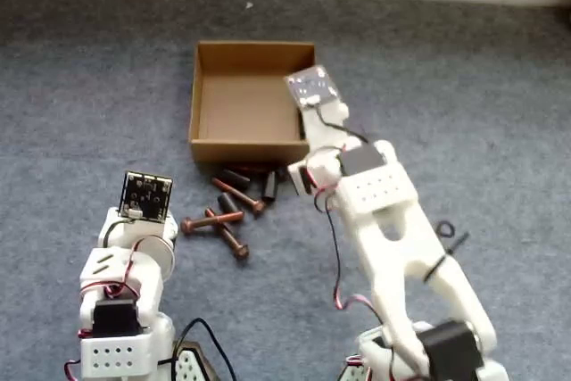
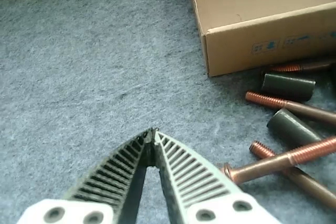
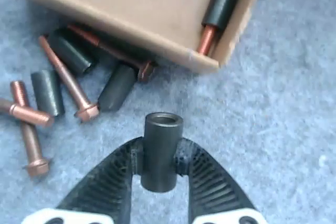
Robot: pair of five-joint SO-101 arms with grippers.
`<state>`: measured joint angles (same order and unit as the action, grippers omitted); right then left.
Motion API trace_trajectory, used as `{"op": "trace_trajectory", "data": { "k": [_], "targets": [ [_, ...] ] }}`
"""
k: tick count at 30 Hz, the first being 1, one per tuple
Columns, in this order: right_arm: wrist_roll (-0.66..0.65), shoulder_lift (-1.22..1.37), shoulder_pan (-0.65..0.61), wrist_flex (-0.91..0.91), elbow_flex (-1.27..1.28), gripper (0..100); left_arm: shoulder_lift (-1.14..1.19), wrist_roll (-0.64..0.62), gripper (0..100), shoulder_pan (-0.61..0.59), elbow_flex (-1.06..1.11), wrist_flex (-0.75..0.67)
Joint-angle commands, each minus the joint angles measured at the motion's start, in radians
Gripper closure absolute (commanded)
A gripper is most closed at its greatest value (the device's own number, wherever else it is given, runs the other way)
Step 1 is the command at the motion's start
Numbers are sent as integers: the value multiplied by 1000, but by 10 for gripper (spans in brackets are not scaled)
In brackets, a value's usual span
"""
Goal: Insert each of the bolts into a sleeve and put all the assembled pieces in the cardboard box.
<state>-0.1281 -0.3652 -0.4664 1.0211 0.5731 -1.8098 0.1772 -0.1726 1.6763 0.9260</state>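
The cardboard box [image 1: 207, 100] sits open at the middle back of the grey carpet. One bolt pushed through a sleeve [image 3: 220, 4] lies in a corner of the box [image 3: 131, 19]. In front of the box lie loose copper bolts [image 1: 214, 219] and dark sleeves [image 1: 235, 176], also seen as bolts [image 2: 286, 158] and sleeves [image 2: 289, 85]. My right gripper [image 3: 161, 153] is shut on a dark sleeve [image 3: 163, 127] held upright, just off the box's front right corner [image 1: 302, 176]. My left gripper [image 2: 152, 134] is shut and holds nothing, over bare carpet left of the pile.
A small black cable tie is fastened to the right arm. The left arm's base [image 1: 120, 310] stands at the front left. Bare carpet [image 2: 89, 56] stretches left of the box.
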Motion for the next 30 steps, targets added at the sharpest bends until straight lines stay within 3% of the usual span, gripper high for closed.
{"op": "trace_trajectory", "data": {
  "k": [1,8,14,19,24,30],
  "targets": [
    [3,-189,8,2,82,994,-7,14,993,-13,15,-17],
    [8,-360,10,-10,245,994,-7,28,993,-8,4,-15],
    [38,-426,15,-170,420,994,-1,98,993,-7,-73,25],
    [63,-427,111,-294,515,994,1,199,993,45,-248,155],
    [64,-427,179,-337,530,994,13,203,993,102,-363,206],
    [64,-426,188,-338,530,994,291,206,993,163,-472,209]
  ]
}}
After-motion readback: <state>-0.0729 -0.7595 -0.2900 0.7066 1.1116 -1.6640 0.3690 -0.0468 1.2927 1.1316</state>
